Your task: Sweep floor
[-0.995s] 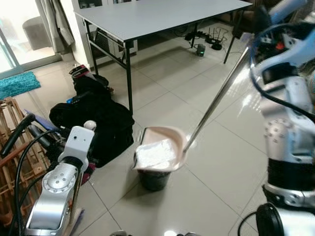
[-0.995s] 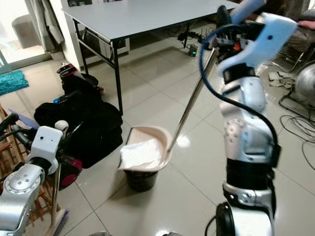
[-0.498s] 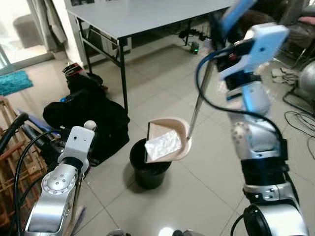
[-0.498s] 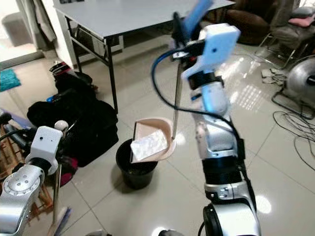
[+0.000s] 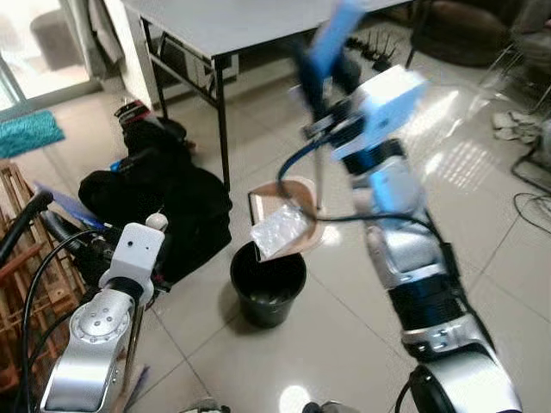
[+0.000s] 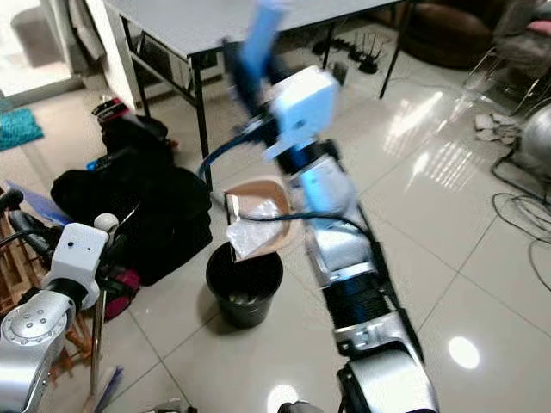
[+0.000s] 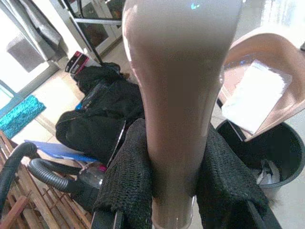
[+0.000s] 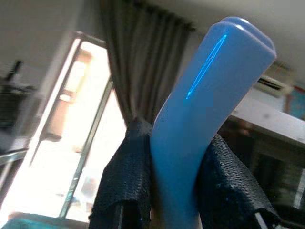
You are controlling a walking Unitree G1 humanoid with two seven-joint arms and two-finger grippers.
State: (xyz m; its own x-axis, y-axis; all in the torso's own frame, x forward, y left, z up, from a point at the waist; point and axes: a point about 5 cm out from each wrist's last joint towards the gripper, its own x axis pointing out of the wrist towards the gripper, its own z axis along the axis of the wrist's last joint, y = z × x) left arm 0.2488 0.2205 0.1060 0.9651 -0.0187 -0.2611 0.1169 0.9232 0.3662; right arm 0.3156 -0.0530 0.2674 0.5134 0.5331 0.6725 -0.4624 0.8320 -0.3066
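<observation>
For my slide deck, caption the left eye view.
Right gripper tilts pink dustpan, tipping plastic wrapper over black bin.

From my feed: the dustpan [image 5: 288, 211] is a pale pinkish-beige, with a crinkly white plastic packet [image 5: 280, 231] lying in it. The bin [image 5: 268, 282] near the centre is plain black. The handle [image 8: 200, 129] that the right end effector [image 8: 178, 191] holds is light blue, while the one [image 7: 178, 95] in the left end effector [image 7: 174, 191] is a dull pinkish-tan. Both sets of fingers wear black knitted covers. The floor [image 5: 482, 215] is glossy cream tile, the counter [image 5: 224, 21] at the top is grey on black legs, and the upper left has a teal rug [image 5: 30, 138] and black bags [image 5: 159, 202].
</observation>
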